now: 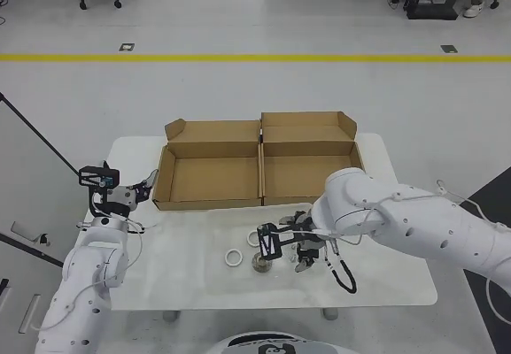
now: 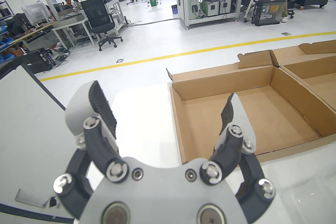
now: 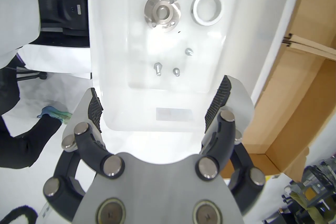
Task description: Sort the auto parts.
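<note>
Right jaws agape; white table [image 3: 115, 12], pale floor [image 1: 326, 88].

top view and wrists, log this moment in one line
left gripper open, beside cardboard box | right gripper open, near three bolts | flange, two rings on table | nothing held

Overhead plus 2 wrist cameras; common boxes [image 1: 211, 177]

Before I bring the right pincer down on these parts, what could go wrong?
The three bolts near the open right pincer lie close together; closing could catch two or send one rolling. The flange sits beside a white ring, easily nudged. The box stands close; lifting could clip its wall.
</note>
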Robot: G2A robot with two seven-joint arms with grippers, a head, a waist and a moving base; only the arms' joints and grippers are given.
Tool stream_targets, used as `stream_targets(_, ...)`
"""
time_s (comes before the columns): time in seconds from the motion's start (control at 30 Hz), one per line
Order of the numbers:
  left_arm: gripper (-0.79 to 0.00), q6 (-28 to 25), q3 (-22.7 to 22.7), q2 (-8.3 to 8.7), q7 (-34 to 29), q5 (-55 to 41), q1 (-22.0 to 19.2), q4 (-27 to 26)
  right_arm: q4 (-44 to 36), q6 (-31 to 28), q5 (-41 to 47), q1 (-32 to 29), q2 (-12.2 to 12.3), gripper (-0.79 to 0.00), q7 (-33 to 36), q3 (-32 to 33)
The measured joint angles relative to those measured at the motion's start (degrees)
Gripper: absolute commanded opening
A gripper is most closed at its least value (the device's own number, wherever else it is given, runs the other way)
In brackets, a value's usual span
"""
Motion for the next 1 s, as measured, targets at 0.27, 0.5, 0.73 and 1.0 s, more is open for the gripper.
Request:
stream_targets(0.27, 0.0, 0.0, 0.0, 0.0, 0.0, 0.0, 0.0, 0.0, -1.1, 2.8, -3.9, -0.1, -0.8, -0.065, 6.0, -0.2)
stream_targets(0.5, 0.0, 0.0, 0.0, 0.0, 0.0, 0.0, 0.0, 0.0, 1.2, 2.2, -3.6, -0.7, -2.9, -0.339, 6.6, -1.2)
stream_targets(0.73, 0.0, 0.0, 0.0, 0.0, 0.0, 0.0, 0.0, 0.0, 3.3, 2.5, -4.0, -1.7, -4.2, -0.406, 6.9, -1.8)
stream_targets(1.0, 0.0, 0.0, 0.0, 0.0, 0.0, 0.0, 0.0, 0.0, 5.5, 2.0, -4.4, -3.2, -5.3, -0.416, 6.8, -2.5)
